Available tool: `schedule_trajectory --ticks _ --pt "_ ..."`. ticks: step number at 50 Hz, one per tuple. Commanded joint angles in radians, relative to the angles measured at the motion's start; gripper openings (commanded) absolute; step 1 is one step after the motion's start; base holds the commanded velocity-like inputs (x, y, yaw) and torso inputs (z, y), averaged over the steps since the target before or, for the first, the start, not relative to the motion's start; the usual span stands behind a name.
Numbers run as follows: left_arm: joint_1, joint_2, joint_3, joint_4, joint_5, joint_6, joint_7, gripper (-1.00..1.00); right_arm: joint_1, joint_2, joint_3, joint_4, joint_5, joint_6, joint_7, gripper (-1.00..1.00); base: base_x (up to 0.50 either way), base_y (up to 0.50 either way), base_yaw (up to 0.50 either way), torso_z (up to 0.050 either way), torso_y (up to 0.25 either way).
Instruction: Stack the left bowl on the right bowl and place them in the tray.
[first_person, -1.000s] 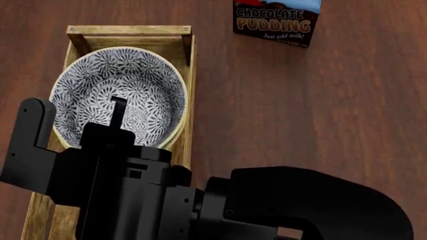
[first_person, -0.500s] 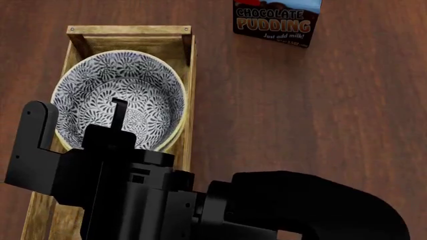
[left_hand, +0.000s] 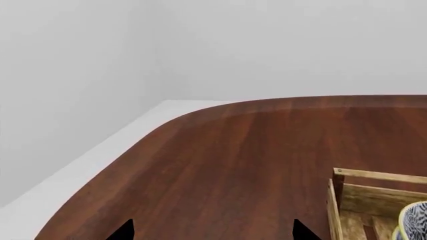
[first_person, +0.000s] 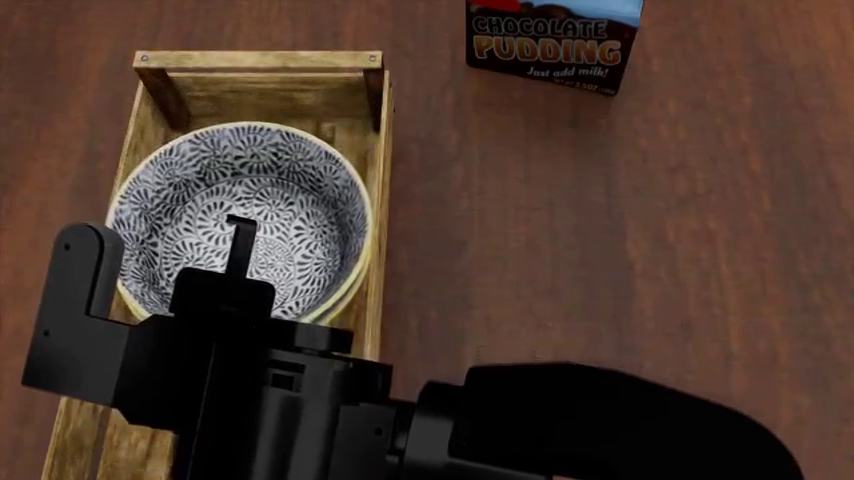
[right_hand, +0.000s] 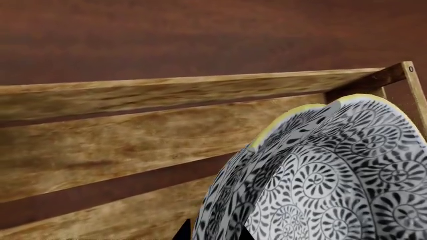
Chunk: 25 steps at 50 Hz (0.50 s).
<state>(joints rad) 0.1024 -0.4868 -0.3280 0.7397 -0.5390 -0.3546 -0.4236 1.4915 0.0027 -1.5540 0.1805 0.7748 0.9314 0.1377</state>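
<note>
The stacked bowls (first_person: 240, 220) have moved nearer above the tray (first_person: 256, 62), carried by the right gripper (first_person: 160, 260).

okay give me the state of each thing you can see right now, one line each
Bowls: nested, held over the tray.
Tray: flat on the table, under the bowls.
Pudding box: on the table, apart from the tray.
Right hand: shut on the bowls' rim.
Left hand: open, empty.

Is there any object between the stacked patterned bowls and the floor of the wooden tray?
Nothing visible: the stacked black-and-white patterned bowls are still held above the long light-wood slatted tray, with the right gripper at their rim.
</note>
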Motion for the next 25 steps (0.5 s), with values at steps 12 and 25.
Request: schedule_trajectory --ticks 12,25 --pt "0.009 -0.002 -0.013 0.005 -0.012 0.004 -0.003 1.00 -0.036 -0.003 0.007 -0.005 -0.117 -0.006 -0.113 -1.00 0.00 0.00 0.00 0.001 0.001" --pt "0.011 -0.005 -0.015 0.006 -0.015 0.004 -0.006 1.00 -0.059 -0.003 0.007 -0.004 -0.146 -0.005 -0.132 -1.00 0.00 0.00 0.00 0.000 0.001"
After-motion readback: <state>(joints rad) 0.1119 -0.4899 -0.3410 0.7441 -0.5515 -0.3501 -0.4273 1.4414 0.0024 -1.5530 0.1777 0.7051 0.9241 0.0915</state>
